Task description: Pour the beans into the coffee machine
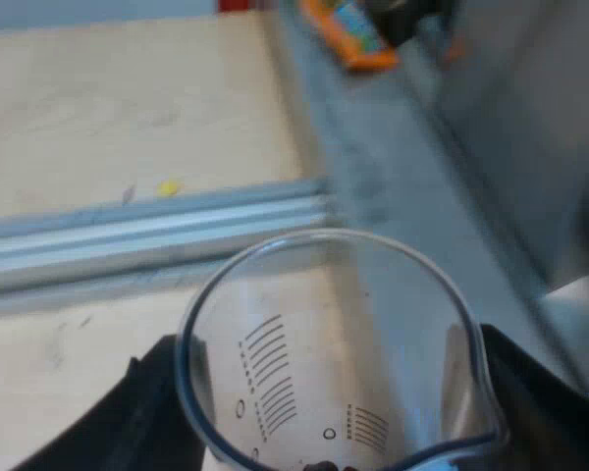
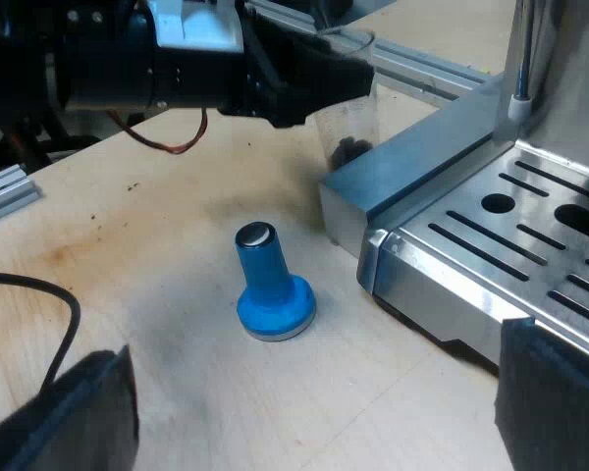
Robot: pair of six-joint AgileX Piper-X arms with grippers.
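A blue plastic tamper with a round silver cap on its stem (image 2: 273,289) is seen standing upright, base down, on a pale wooden tabletop (image 2: 147,245) that is marked with dark scuffs and specks. A ribbed grey aluminium rail (image 1: 147,240) is laid across the wood. A small yellow scrap (image 1: 168,186) is seen lying on the board just beyond it. Farther off, an orange oblong object with a blue patch (image 1: 355,34) is seen; what it is cannot be told.
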